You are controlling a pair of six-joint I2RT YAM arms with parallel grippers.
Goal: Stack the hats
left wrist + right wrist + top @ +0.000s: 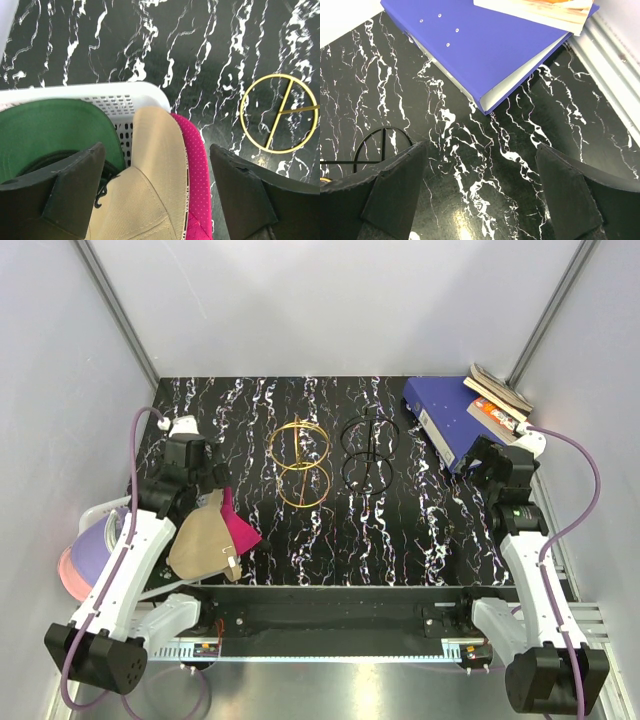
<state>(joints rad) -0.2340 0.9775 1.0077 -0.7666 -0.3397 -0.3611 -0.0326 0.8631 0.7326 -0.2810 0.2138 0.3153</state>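
Observation:
A tan hat (pixel 203 543) lies at the table's left with a magenta hat (pixel 241 530) under its right side. In the left wrist view the tan hat (pixel 150 190) overlaps the magenta hat (pixel 196 170), and a dark green hat (pixel 47 130) sits in the white mesh basket (pixel 117 97). My left gripper (pixel 157 192) hangs open over them, with its fingers (pixel 75 185) standing either side of the tan and magenta brims. A lavender hat (pixel 97 545) rests on a light pink hat (pixel 68 582) at the far left. My right gripper (pixel 480 195) is open over bare table.
A gold wire ring frame (pixel 300 462) and a black one (pixel 367 450) stand mid-table. A blue binder (pixel 445 415) with books (pixel 500 398) on it lies at the back right, just beyond my right gripper (pixel 495 465). Grey walls enclose the table.

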